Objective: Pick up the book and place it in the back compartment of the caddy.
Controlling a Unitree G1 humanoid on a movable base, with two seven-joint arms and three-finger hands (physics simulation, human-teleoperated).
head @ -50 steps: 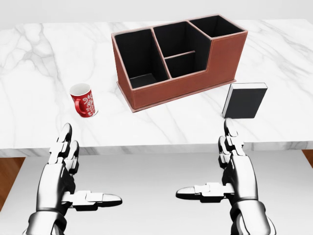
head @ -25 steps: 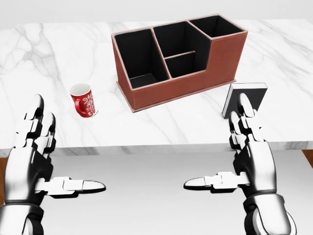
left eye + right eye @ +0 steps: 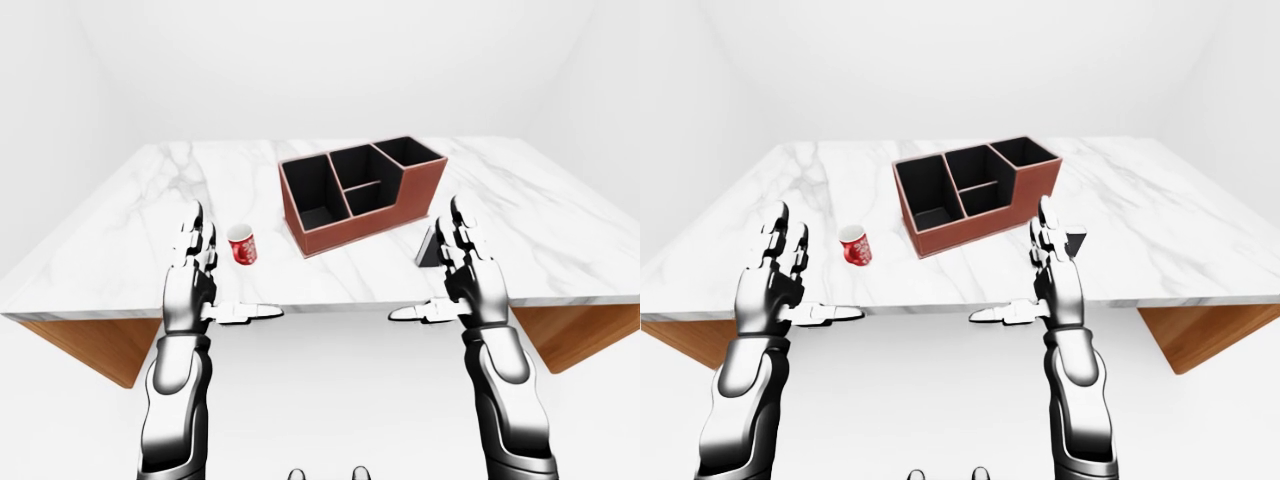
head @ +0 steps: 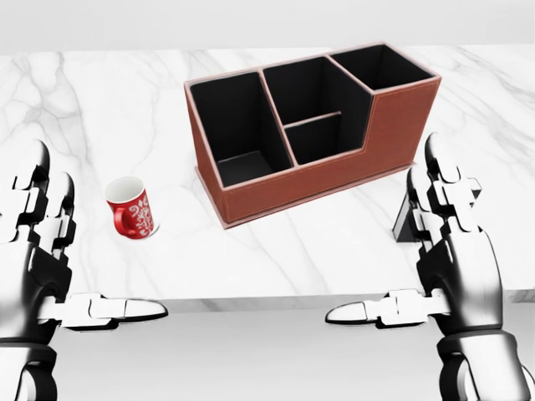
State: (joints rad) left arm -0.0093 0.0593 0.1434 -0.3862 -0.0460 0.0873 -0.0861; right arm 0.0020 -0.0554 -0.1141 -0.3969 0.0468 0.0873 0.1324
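The book [image 4: 403, 220], black-covered with white pages, stands upright on the marble table [image 4: 251, 251], right of the caddy. My right hand [image 4: 410, 251] is open, fingers straight up, in front of the book, hiding most of it. A corner shows in the right-eye view [image 3: 1076, 240]. The red-brown caddy [image 4: 334, 180] has black compartments; its long one [image 4: 380, 67] lies at the left. My left hand [image 4: 84, 251] is open and empty at the left.
A red patterned mug [image 4: 131, 207] stands on the table left of the caddy, just right of my left hand. The table's near edge [image 4: 251, 299] runs below both hands. White walls surround the table [image 3: 120, 250].
The camera has moved closer to the table, so the caddy and mug look larger and lower. Both hands have risen; the right hand now covers most of the book.
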